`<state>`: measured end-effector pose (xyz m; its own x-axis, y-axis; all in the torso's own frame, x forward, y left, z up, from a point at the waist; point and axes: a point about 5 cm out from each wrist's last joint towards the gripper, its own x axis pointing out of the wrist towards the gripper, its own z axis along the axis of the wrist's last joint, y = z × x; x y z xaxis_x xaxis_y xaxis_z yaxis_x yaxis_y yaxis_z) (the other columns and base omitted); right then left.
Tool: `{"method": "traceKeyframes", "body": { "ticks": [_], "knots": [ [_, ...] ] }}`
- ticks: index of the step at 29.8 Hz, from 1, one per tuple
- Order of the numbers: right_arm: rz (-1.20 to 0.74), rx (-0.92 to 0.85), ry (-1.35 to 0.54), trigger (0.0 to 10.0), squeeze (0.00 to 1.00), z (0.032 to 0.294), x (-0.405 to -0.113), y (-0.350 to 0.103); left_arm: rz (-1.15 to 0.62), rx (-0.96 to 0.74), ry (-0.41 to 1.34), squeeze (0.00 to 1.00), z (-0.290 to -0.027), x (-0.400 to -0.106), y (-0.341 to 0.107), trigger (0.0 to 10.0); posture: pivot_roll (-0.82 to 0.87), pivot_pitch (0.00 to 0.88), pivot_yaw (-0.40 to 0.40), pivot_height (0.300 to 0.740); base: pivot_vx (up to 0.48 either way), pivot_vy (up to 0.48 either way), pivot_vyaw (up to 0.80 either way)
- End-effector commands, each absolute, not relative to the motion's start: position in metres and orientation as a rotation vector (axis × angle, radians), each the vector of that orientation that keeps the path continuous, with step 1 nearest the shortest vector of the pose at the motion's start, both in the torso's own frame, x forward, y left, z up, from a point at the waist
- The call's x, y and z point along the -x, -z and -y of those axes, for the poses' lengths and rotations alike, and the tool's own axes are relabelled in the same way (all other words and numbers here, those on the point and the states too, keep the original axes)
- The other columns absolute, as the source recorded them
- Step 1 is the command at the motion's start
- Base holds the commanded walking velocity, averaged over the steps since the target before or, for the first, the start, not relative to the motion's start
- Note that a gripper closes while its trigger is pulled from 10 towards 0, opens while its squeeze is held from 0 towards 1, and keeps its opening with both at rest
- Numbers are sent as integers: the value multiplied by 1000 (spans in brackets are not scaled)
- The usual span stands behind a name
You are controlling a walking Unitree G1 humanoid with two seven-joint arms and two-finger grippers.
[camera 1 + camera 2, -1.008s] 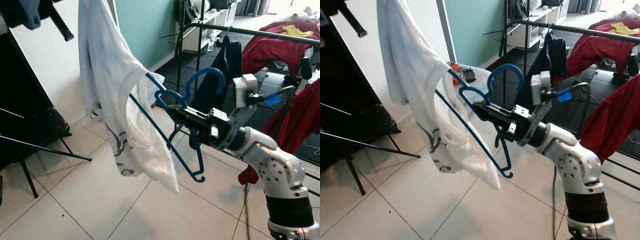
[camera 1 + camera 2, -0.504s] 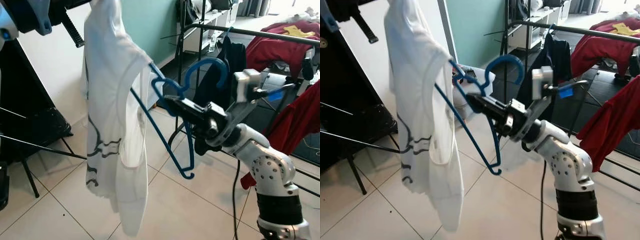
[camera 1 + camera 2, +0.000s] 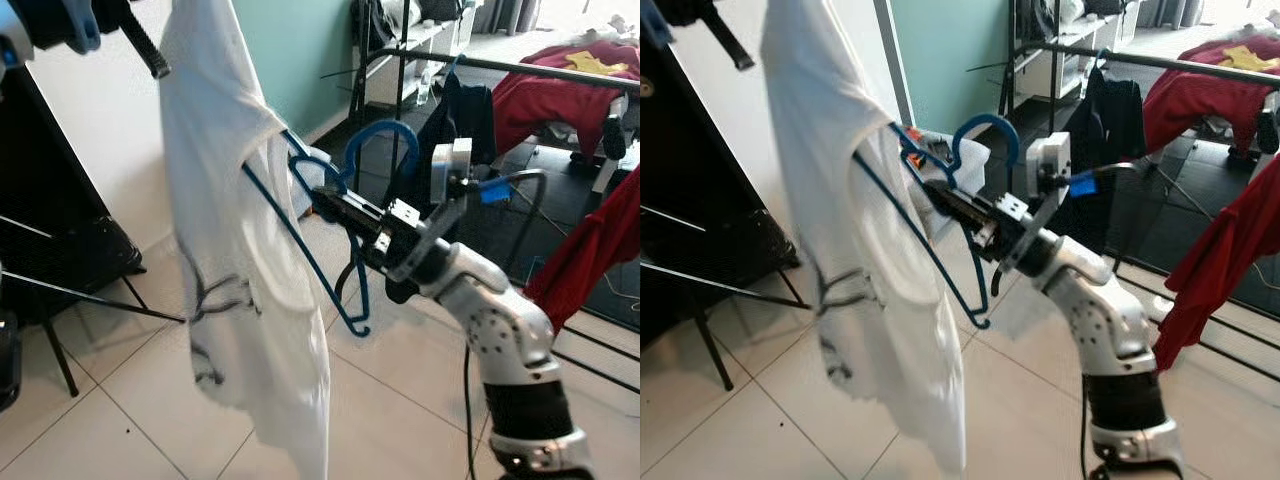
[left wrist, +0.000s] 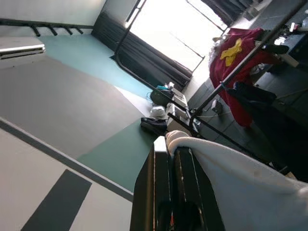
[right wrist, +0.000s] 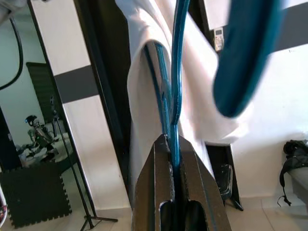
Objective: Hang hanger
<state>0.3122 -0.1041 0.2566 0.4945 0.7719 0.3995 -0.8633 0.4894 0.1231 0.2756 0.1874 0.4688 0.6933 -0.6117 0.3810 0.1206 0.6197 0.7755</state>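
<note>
Tiled floor [image 3: 130, 390], black rail [image 3: 520, 68] behind. Right gripper [image 3: 325, 198] clenched on blue wire hanger [image 3: 330, 255], mid-air; left gripper [image 4: 175, 159] pinches white shirt [image 3: 240, 250] draped over hanger's arm.

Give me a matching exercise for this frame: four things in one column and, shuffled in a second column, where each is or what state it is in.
Things:
1. blue hanger
2. white shirt
3. black rail
4. red garment

States:
A. draped over the rail in the background
B. pinched at its top in the left gripper, hanging down to near the floor
C. clamped at its neck in the right gripper, one arm reaching into the shirt
D. running across the room behind the right arm, with clothes on it

Pairs: 1-C, 2-B, 3-D, 4-A
</note>
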Motion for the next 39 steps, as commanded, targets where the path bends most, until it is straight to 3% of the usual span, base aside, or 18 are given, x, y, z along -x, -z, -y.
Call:
{"method": "traceKeyframes", "body": {
  "ticks": [1, 7, 14, 26, 27, 28, 29, 30, 31, 36, 37, 39],
  "knots": [
    [338, -332, -968, 10000, 0, 106, -316, -261, 725, -754, 436, 0, -192, -271, -478, 1137, -11, 23, 96, 740, 0, 0, 0],
    [358, -381, -962, 10000, 0, 108, -317, -261, 727, -689, 450, 0, -191, -270, -483, 1137, -12, 23, 99, 740, 0, 0, 0],
    [401, -455, -1135, 10000, 0, 89, -303, -266, 675, -553, 564, 0, -174, -274, -473, 1294, -6, 26, 97, 740, 0, 0, 0],
    [527, -495, -1248, 10000, 0, 87, -290, -294, 594, -508, 506, 0, -180, -289, -462, 1176, -15, 28, 101, 740, 0, 0, 0],
    [529, -491, -1262, 10000, 0, 87, -288, -295, 585, -507, 474, 0, -184, -292, -462, 2745, -16, 28, 102, 740, 0, 0, 0],
    [529, -491, -1262, 10000, 0, 87, -288, -295, 585, -507, 474, 0, -184, -292, -462, 2745, -16, 28, 102, 740, 0, 0, 0],
    [519, -485, -1284, 10000, 0, 86, -285, -293, 582, -513, 426, 0, -191, -296, -462, 4118, -19, 29, 103, 740, 0, 0, 0],
    [519, -485, -1284, 10000, 0, 86, -285, -293, 582, -513, 426, 0, -191, -296, -462, 4118, -19, 29, 103, 740, 0, 0, 0],
    [512, -481, -1299, 10000, 0, 86, -283, -291, 579, -515, 396, 208, -195, -298, -461, 10000, -19, 29, 103, 740, 0, 0, 0],
    [493, -472, -1331, 10000, 0, 85, -278, -288, 553, -496, 359, 208, -203, -304, -456, 10000, -21, 29, 104, 740, 0, 0, 0],
    [483, -459, -1351, 10000, 0, 86, -275, -286, 551, -513, 322, 1000, -208, -306, -455, 10000, -28, 30, 106, 740, 0, 0, 0],
    [473, -450, -1362, 10000, 0, 88, -272, -284, 555, -526, 283, 1000, -213, -307, -455, 10000, -30, 30, 107, 740, 0, 0, 0]
  ]
}}
